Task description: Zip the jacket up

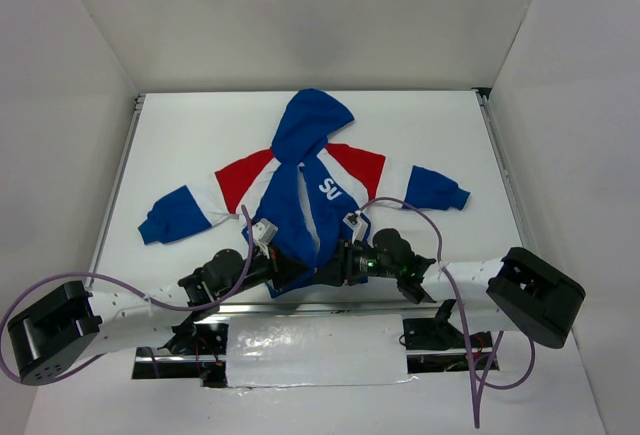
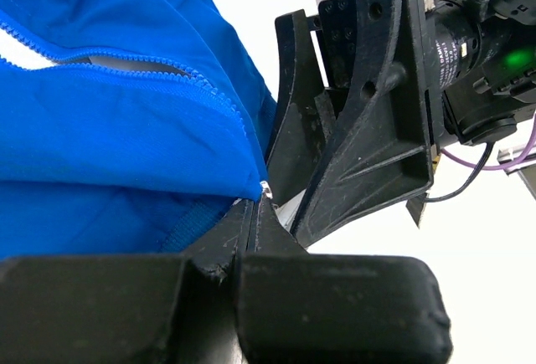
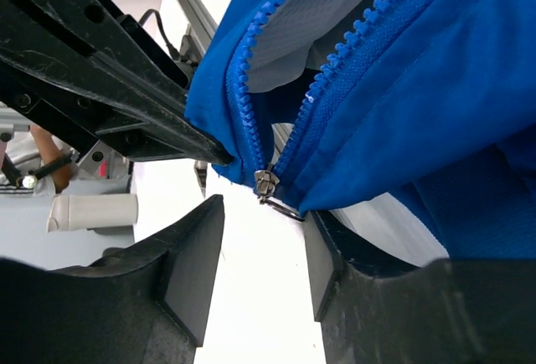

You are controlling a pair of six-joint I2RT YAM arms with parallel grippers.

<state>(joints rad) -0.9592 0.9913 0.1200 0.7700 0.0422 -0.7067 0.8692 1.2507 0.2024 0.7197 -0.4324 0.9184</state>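
The blue jacket (image 1: 300,180) lies flat on the white table, hood at the far end, front unzipped, with red and white bands on the sleeves. My left gripper (image 1: 297,273) is shut on the bottom hem corner of the jacket (image 2: 109,130), its tips pinched at the cloth's edge (image 2: 255,201). My right gripper (image 1: 328,271) is open. Its fingers (image 3: 197,255) straddle the metal zipper slider (image 3: 266,183), which sits at the bottom of the two blue tooth rows, its pull tab hanging close to the right finger. The left gripper's fingers (image 3: 126,113) show beside it.
White walls enclose the table (image 1: 180,135) on three sides. A shiny white strip (image 1: 315,350) lies at the near edge between the arm bases. Purple cables (image 1: 130,290) loop beside both arms. The right gripper's body (image 2: 368,121) stands close in front of the left one.
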